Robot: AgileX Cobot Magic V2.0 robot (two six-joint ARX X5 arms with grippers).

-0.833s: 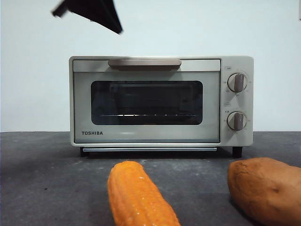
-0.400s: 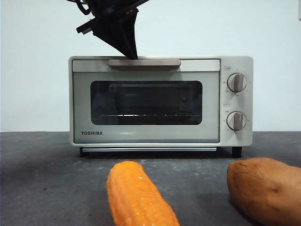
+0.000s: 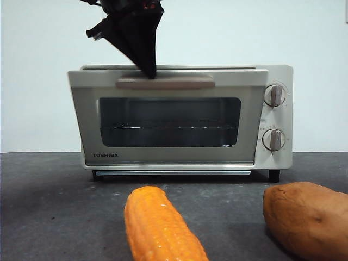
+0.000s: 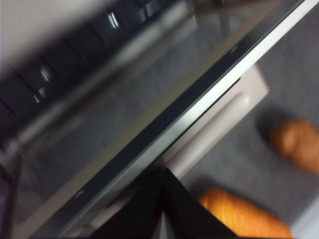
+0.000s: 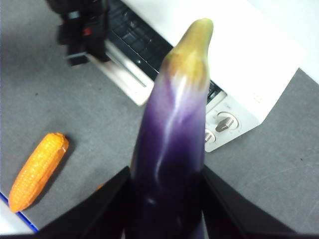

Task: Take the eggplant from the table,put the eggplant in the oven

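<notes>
Right pincer (image 5: pixel 167 209) pinches the eggplant (image 5: pixel 172 144); left pincer (image 3: pixel 148 69), pressed together, touches TOSHIBA oven (image 3: pixel 277 117) handle (image 3: pixel 165 82).

The left wrist view is smeared with blur, so the oven's door (image 4: pixel 164 124) and rack (image 4: pixel 75 55) read only as streaks, and the left gripper (image 4: pixel 163 209) shows just a dark wedge at the edge, too little to tell how its jaws stand. In the front view that gripper (image 3: pixel 149 73) hides part of the handle (image 3: pixel 166 82), while the corn (image 3: pixel 160 225) and the sweet potato (image 3: pixel 307 220) are cut off by the frame. In the right wrist view the eggplant (image 5: pixel 174 134) hides the sweet potato and part of the oven (image 5: pixel 239 64), and its lower end runs out of the picture between the right gripper (image 5: pixel 167 209) jaws.
</notes>
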